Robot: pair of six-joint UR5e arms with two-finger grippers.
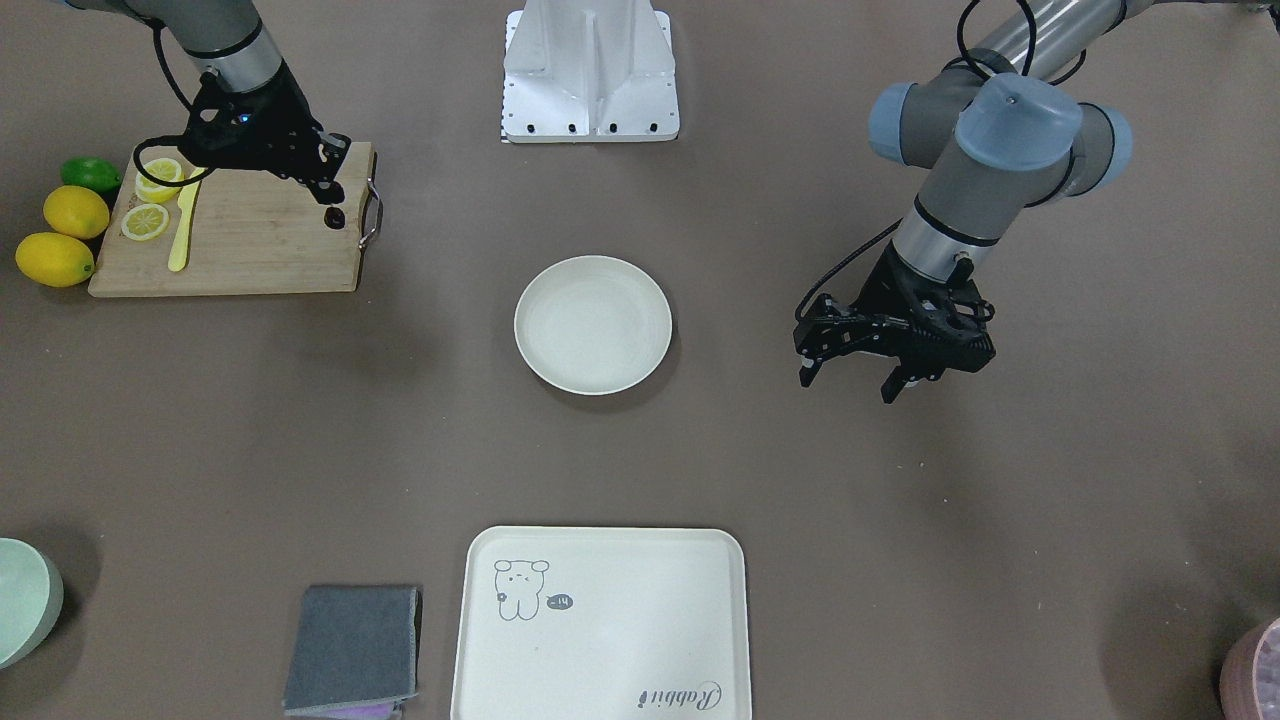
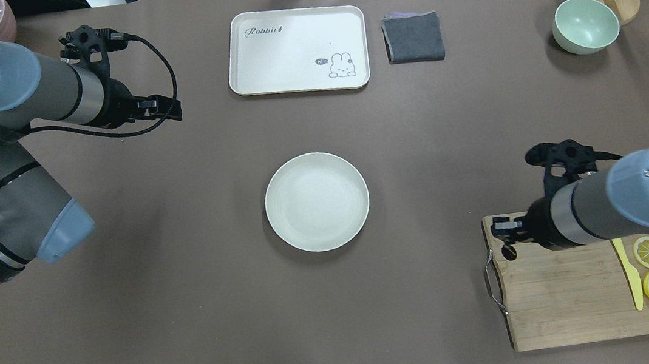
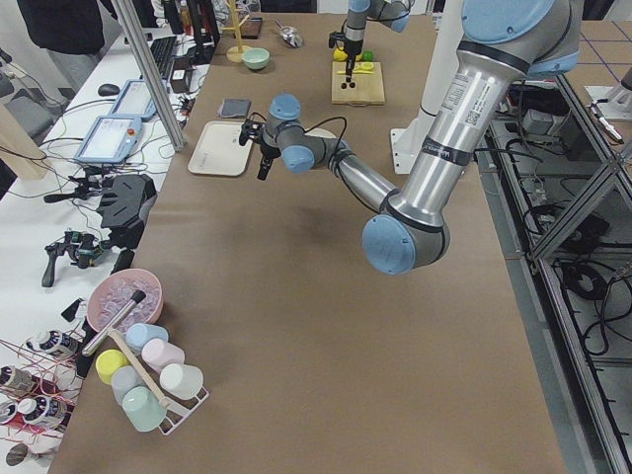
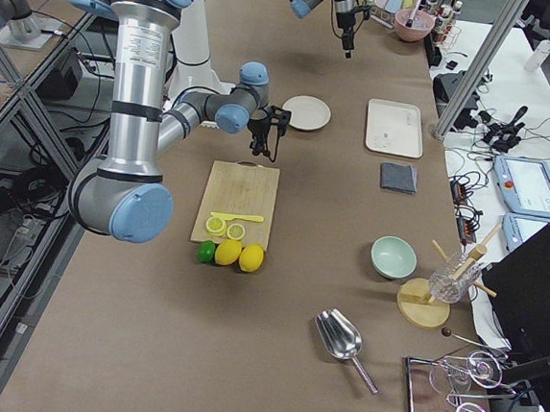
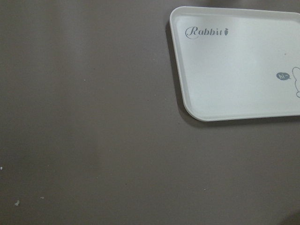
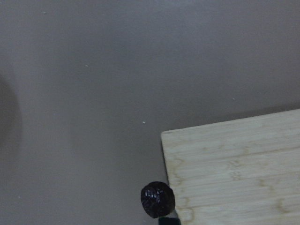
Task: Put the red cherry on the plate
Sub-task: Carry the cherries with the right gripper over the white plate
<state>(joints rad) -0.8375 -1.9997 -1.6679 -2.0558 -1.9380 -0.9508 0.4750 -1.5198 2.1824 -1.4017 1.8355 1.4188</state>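
Cherry (image 1: 335,216), dark, round and glossy, hangs pinched in right gripper (image 1: 328,192) above wooden board (image 1: 250,250) corner. Left gripper (image 1: 850,383) stands wide.

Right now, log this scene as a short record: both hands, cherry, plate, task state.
right hand: shut on red cherry, which hangs over the cutting board corner by its handle
plate: empty, centre of scene
left hand: open, empty, hovering off to the plate's side
task state: cherry not yet on plate

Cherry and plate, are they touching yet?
Apart. The overhead view shows the red cherry by the cutting board, with table between it and the plate.
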